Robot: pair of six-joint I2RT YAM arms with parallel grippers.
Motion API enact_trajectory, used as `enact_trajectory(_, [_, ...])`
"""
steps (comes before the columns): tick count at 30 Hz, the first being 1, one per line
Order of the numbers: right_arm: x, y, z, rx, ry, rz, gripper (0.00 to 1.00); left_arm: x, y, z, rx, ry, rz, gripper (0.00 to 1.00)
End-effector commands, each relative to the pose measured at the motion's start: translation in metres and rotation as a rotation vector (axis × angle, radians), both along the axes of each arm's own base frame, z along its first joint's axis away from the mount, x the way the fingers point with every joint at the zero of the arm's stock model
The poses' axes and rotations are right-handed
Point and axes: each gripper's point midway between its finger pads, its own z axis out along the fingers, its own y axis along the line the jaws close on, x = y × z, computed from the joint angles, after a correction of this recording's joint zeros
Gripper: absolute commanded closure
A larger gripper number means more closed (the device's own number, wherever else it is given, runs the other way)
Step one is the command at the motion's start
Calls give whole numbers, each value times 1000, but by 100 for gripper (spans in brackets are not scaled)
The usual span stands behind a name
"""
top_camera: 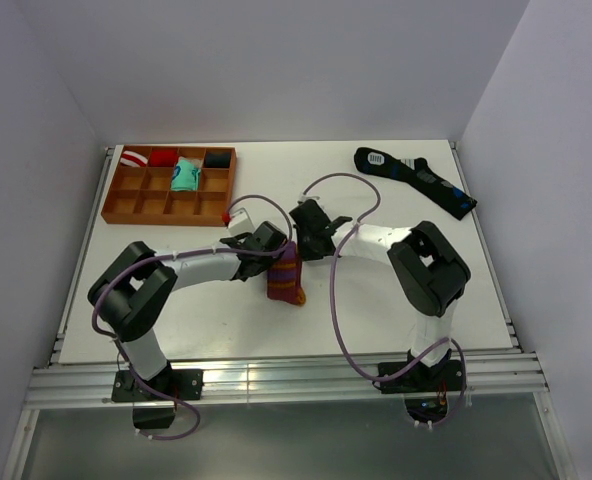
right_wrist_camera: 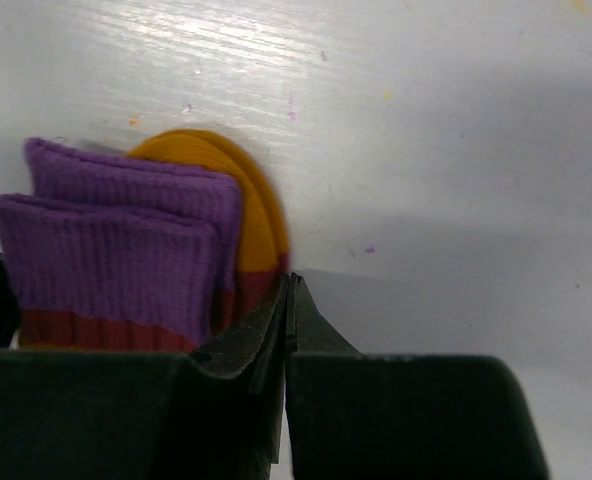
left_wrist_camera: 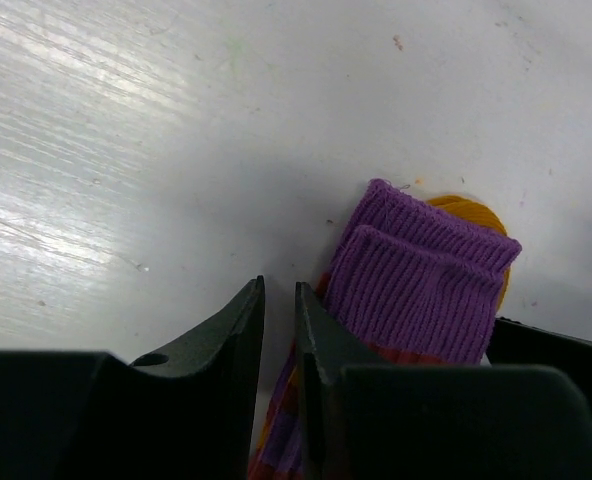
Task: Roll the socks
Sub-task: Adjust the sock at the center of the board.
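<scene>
Two socks (top_camera: 286,276) lie folded together between left gripper (left_wrist_camera: 279,290) and right gripper (right_wrist_camera: 288,285).

White table (top_camera: 226,322) carries wooden tray (top_camera: 126,207), black sock (top_camera: 421,180) and maroon socks (top_camera: 286,280).

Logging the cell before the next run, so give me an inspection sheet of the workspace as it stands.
Surface: white table, faint specks and scratches.
Job's things: maroon socks stacked at centre, purple cuffs lying over the orange ends.
Clutter: wooden tray holding rolled bundles, far left; black sock, far right.
Grippers: left gripper almost shut, sock fabric showing in the gap, grip unclear; right gripper shut at the socks' edge.
Cables: purple cables loop over the table, one passing near the socks.
Surroundings: plain walls; nothing else seen.
</scene>
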Motion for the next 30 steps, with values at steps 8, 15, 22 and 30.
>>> enact_trajectory(8, [5, 36, 13, 108, -12, 38, 96, 0, -36, -1, -72, -2, -50, 75])
enact_trajectory(15, [5, 27, 3, 70, -2, 19, 96, -5, -25, -3, -47, -3, -22, 73])
enact_trajectory(22, [11, -2, 21, 88, -58, -47, 93, -4, 2, 31, -49, -105, -17, 59])
enact_trajectory(30, [4, -10, 43, 128, -151, -15, 71, -9, 4, 58, -77, -177, -104, 56])
